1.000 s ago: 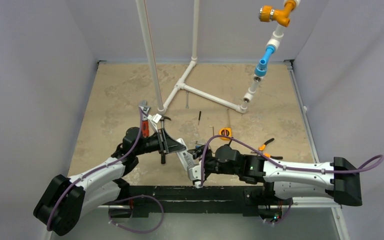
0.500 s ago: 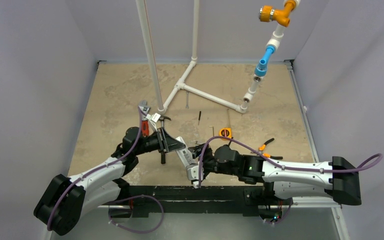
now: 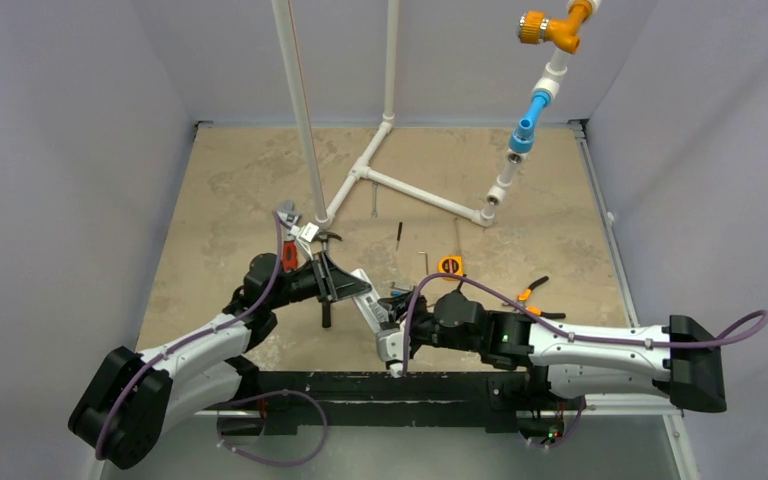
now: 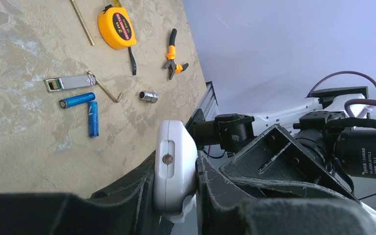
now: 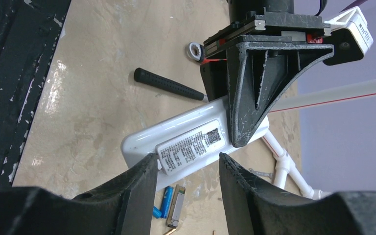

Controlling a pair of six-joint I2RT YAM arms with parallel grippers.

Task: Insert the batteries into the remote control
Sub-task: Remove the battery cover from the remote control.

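Note:
My left gripper (image 4: pixel 175 161) is shut on one end of the white remote control (image 4: pixel 175 164) and holds it above the table. In the right wrist view the remote (image 5: pixel 147 139) shows its plain back with a printed label. My right gripper (image 5: pixel 187 161) is partly open, and its fingers (image 5: pixel 137 191) stand on either side of the label, close over the remote's near end. In the top view the remote (image 3: pixel 370 312) hangs slanted between the left gripper (image 3: pixel 345 287) and the right gripper (image 3: pixel 396 345). Two blue batteries (image 4: pixel 77 100) (image 4: pixel 93 118) lie on the table; they also show under the remote (image 5: pixel 166 199).
A small silver metal module (image 4: pixel 71 82) lies next to the batteries. Also on the table are a silver socket (image 4: pixel 148 96), a yellow tape measure (image 4: pixel 116 23), orange-handled pliers (image 4: pixel 172 54), a black-handled tool (image 5: pixel 166 84) and a white pipe frame (image 3: pixel 400 185).
My left gripper has held the remote in place. The right gripper has shifted slightly along the remote's near end and is closing.

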